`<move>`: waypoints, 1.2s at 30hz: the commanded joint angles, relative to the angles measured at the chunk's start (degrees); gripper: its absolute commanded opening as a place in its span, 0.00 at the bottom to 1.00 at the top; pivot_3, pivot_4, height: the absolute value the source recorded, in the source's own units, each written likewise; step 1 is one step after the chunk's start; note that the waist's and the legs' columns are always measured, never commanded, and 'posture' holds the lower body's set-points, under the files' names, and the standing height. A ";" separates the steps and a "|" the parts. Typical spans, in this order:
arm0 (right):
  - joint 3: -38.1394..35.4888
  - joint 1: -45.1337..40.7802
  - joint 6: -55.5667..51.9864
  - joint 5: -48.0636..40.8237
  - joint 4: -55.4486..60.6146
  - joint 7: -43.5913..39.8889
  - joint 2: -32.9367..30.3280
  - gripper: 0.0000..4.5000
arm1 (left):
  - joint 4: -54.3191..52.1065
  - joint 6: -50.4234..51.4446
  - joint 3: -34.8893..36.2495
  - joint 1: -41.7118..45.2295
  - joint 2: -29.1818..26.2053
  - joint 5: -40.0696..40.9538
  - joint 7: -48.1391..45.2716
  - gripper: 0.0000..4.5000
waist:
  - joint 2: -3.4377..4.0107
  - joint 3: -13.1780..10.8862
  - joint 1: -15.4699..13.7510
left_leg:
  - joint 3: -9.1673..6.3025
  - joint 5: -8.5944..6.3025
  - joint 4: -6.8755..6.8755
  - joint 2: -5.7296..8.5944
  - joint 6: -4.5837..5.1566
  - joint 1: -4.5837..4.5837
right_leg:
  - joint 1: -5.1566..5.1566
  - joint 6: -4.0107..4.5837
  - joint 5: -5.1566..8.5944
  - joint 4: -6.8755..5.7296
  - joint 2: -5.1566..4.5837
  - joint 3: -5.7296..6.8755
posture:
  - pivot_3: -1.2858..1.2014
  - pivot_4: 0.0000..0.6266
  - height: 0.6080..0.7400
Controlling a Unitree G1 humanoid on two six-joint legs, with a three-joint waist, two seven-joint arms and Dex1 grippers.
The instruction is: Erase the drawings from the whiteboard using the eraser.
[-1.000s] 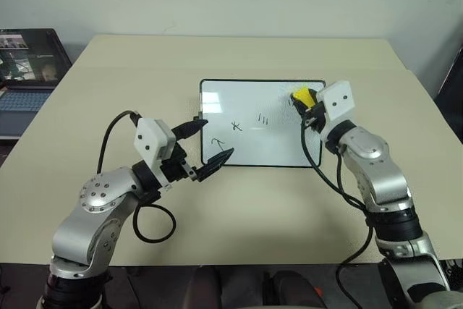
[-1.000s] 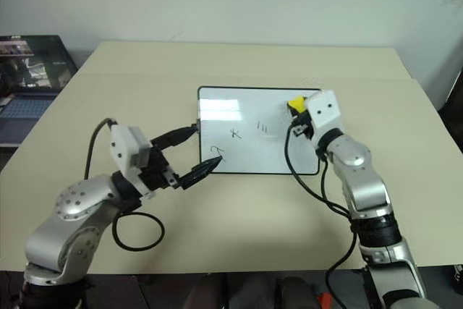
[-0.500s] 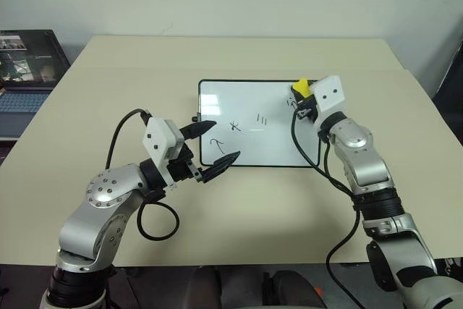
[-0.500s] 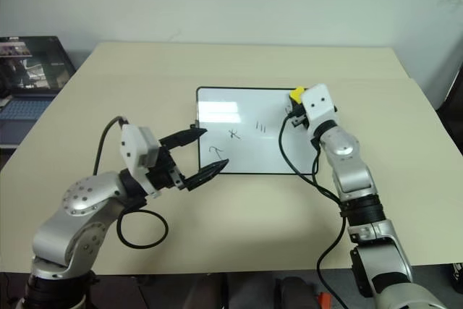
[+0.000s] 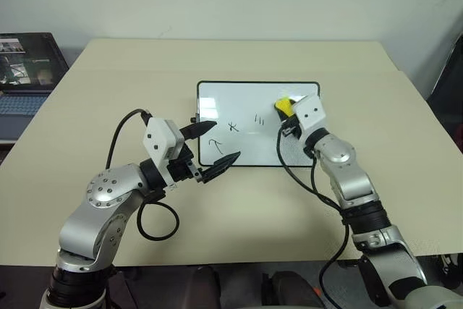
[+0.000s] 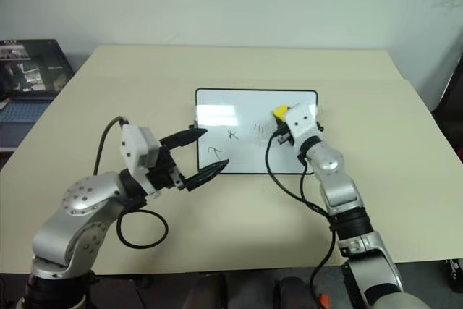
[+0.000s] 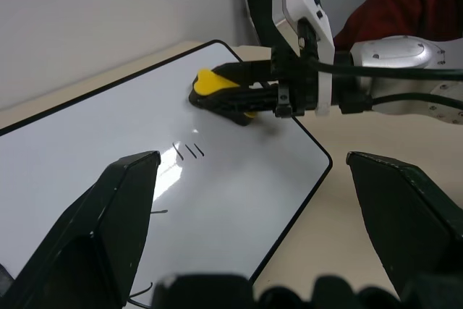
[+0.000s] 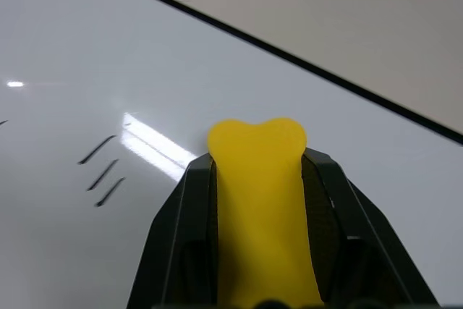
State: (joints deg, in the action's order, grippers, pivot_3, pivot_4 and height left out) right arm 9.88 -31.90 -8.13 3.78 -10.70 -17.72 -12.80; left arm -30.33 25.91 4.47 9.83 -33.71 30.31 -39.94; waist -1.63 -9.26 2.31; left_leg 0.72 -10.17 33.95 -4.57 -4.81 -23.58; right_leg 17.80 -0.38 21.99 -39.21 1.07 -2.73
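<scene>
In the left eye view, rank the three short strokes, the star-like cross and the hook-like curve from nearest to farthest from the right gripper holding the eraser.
Measured from the right gripper, shut on the eraser:
1. Three short strokes, just beside it toward the board's middle.
2. Star-like cross, farther across the whiteboard.
3. Hook-like curve, farthest, near the left gripper.

— Blocking the whiteboard (image 5: 246, 124) anywhere?
— Crowding its left edge with the left gripper (image 5: 215, 144); sitting over the right part, the right gripper (image 5: 283, 108). Leaving the middle open.
</scene>
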 commanded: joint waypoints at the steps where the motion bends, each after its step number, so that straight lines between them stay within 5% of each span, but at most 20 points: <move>1: 2.68 2.92 -2.79 1.22 -1.90 -1.92 0.71 0.27 | -0.58 -0.78 0.56 0.92 0.03 0.35 -0.10 1.00 | 0.00 0.00 0.08 | -0.01 0.00 0.00 0.00 0.00 0.03 | -0.02 -0.04 -0.01 0.00 0.00 0.00 | 0.52 0.24 1.00; 16: -8.45 0.88 -11.77 -4.51 21.38 -1.83 -4.02 0.27 | 0.10 -1.75 0.65 -0.09 0.43 -0.44 0.40 1.00 | 0.05 -0.18 -0.76 | 0.02 0.05 -0.06 0.03 -0.08 -0.64 | 0.47 -0.02 -0.09 0.26 -0.02 0.01 | 0.52 0.24 1.00; 26: -7.64 1.38 -6.47 -0.76 11.10 0.78 -4.81 0.27 | 0.78 -2.10 0.17 0.33 0.32 -0.61 -0.21 1.00 | 0.06 -0.22 -0.63 | 0.03 -0.01 -0.03 0.06 -0.01 -0.65 | 0.50 -0.03 -0.07 0.22 -0.03 -0.02 | 0.52 0.24 1.00; 36: -1.81 8.85 -10.79 -0.28 13.23 -3.44 -4.08 0.27 | 0.48 -1.90 0.15 0.45 1.23 -0.17 0.06 1.00 | 0.04 -0.20 -0.56 | 0.04 0.00 0.00 0.05 -0.05 -0.56 | 0.41 -0.03 -0.07 0.20 -0.03 -0.03 | 0.52 0.24 1.00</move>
State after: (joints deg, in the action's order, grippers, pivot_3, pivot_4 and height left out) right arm 6.73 -24.74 -16.33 3.35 2.65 -19.85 -16.73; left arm -28.60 25.34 4.38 9.86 -32.64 29.93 -39.88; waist -1.59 -9.47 1.75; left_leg 0.77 -10.18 33.95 -4.52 -4.84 -24.12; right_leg 18.21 -0.42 21.92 -39.01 1.04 -2.77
